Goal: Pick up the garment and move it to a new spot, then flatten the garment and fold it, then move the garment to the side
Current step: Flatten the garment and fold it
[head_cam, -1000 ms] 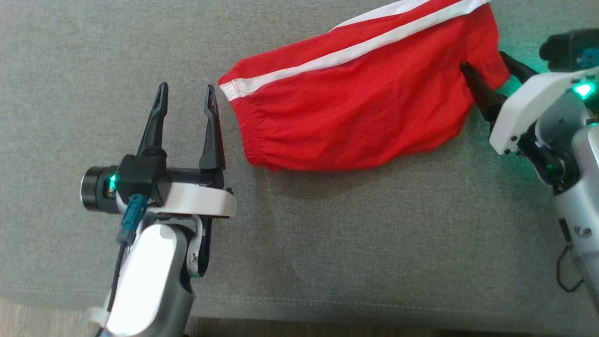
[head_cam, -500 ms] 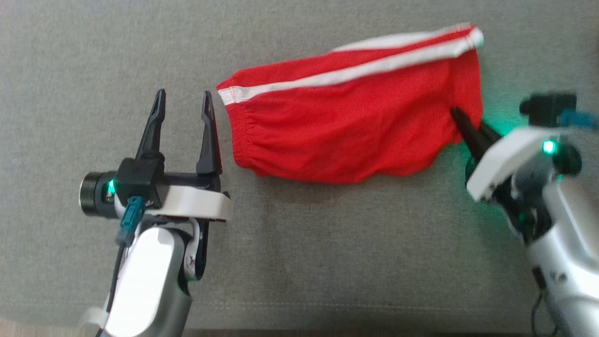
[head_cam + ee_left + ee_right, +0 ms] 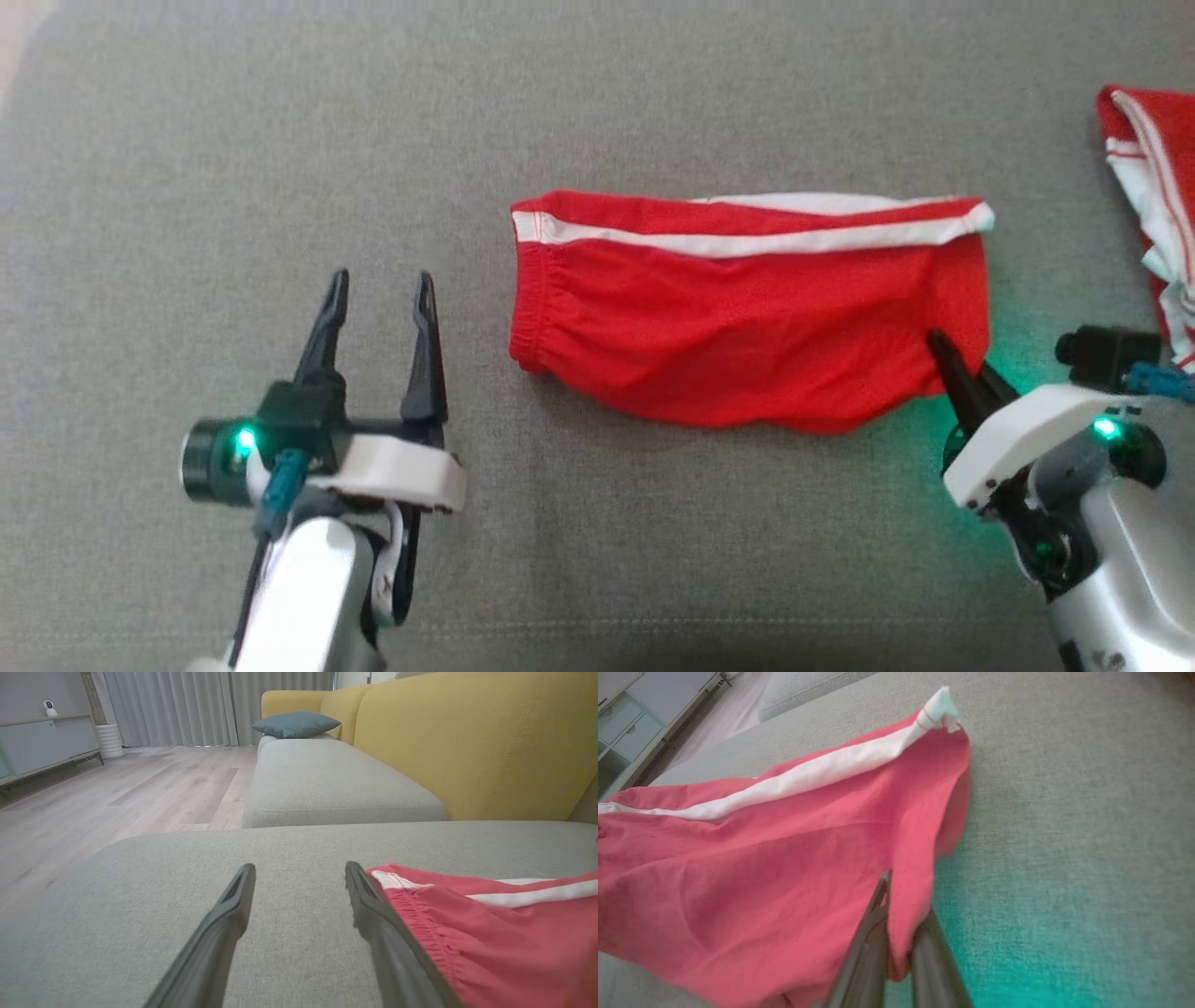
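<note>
A second crumpled red-and-white cloth lies well apart from the task's garment, farther toward the right end of the grey woven sofa cushion. A yellow backrest rises along the cushion's far edge. The soft red shorts with a white side stripe and gathered elastic waistband lie wrinkled mid-cushion. The right end effector pinches their right corner between long dark fingers, and the left end effector, spread wide, stands near the waistband
</note>
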Robot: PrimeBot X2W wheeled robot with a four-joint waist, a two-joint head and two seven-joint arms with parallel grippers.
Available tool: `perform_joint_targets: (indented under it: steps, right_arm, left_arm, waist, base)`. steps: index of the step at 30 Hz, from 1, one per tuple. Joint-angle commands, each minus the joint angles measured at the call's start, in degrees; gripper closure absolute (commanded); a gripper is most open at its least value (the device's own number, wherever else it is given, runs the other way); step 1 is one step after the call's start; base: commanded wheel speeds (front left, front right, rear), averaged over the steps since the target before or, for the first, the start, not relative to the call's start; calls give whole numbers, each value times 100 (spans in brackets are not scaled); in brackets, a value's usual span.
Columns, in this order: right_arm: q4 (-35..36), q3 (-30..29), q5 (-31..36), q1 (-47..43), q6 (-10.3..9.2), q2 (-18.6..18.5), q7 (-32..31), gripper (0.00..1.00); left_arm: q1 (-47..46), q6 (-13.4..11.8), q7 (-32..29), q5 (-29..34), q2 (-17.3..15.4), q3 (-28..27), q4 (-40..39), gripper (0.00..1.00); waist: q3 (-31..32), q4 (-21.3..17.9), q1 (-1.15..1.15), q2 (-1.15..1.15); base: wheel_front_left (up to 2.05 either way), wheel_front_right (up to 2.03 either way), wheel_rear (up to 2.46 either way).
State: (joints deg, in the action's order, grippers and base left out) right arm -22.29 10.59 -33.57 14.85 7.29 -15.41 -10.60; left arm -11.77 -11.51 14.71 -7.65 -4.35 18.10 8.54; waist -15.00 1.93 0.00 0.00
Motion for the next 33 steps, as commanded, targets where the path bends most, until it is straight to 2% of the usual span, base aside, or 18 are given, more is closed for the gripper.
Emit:
perform_joint_targets:
  steps: [1, 10, 14, 19, 27, 29, 30, 33]
  right_arm:
    - [248, 63, 104, 20, 20, -29, -43, 100]
    - [968, 725, 554, 642, 20, 174, -625, 100]
    - [1015, 1445, 614, 1041, 20, 414, -878, 100]
    - [656, 2211, 420, 1437, 20, 801, -912, 100]
    - [-86, 2768, 113, 1698, 20, 1119, -508, 100]
    - [-208, 2860, 87, 1737, 20, 1149, -384, 20]
    - [-240, 2919, 103, 1765, 20, 1156, -305, 0]
    - [-195, 3058, 223, 1819, 20, 1124, 101, 0]
  left_arm:
    - [3, 23, 29, -41, -27, -135, -139, 0]
    - [162, 68, 29, -95, -27, -89, -59, 0]
    - [175, 82, 29, -107, -19, -56, -61, 0]
    - [187, 79, 29, -138, 8, -15, -65, 0]
    - [116, 61, 29, -166, 53, 41, -76, 0]
    - [100, 57, 29, -169, 60, 39, -75, 0]
    - [94, 54, 29, -168, 62, 36, -76, 0]
    - [83, 32, 29, -143, 67, 24, -66, 0]
  waist:
    - [150, -13, 0, 0]
    - [439, 18, 0, 0]
    - [491, 144, 0, 0]
    - [474, 362, 0, 0]
    - [319, 625, 0, 0]
    - [295, 638, 0, 0]
    - [282, 639, 0, 0]
    - [263, 614, 0, 0]
  base:
    - [0, 0, 0]
    - [0, 0, 0]
    - [0, 0, 0]
    - [0, 0, 0]
    - [0, 0, 0]
    - [0, 0, 0]
    - [0, 0, 0]
    - [0, 0, 0]
